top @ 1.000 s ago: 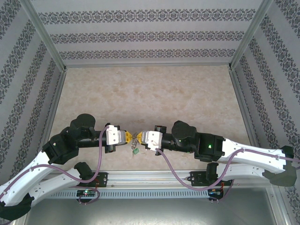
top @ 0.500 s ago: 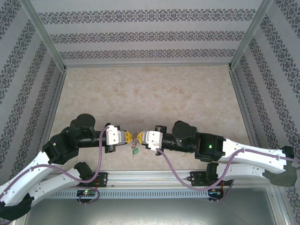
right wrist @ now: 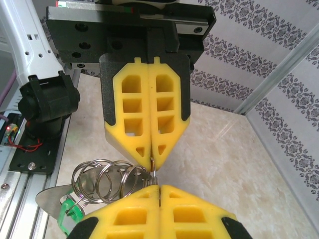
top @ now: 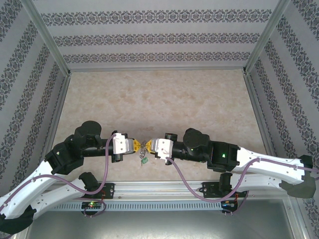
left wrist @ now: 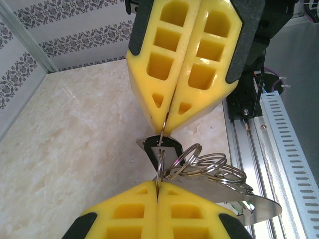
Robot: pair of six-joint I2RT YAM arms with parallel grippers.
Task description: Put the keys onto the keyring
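My two grippers meet tip to tip above the table's near edge. The keyring (left wrist: 244,203), a flat grey plate with a row of metal rings (left wrist: 214,167), hangs between them. Its green tag (right wrist: 66,215) dangles at the near side and is also seen from above, green tag (top: 143,160). My left gripper (left wrist: 158,185) is shut on one ring that stands edge-on. My right gripper (left wrist: 166,130) is shut on a thin metal edge just above that ring. A black piece (left wrist: 172,145) sits right behind this spot. In the right wrist view, my right gripper (right wrist: 158,188) faces my left gripper (right wrist: 151,162).
The slotted aluminium rail (left wrist: 291,149) with cables runs along the near edge, a little nearer than the hanging keyring. The marble tabletop (top: 159,99) stretches out behind the grippers. Patterned walls and metal posts (top: 47,40) enclose the sides and back.
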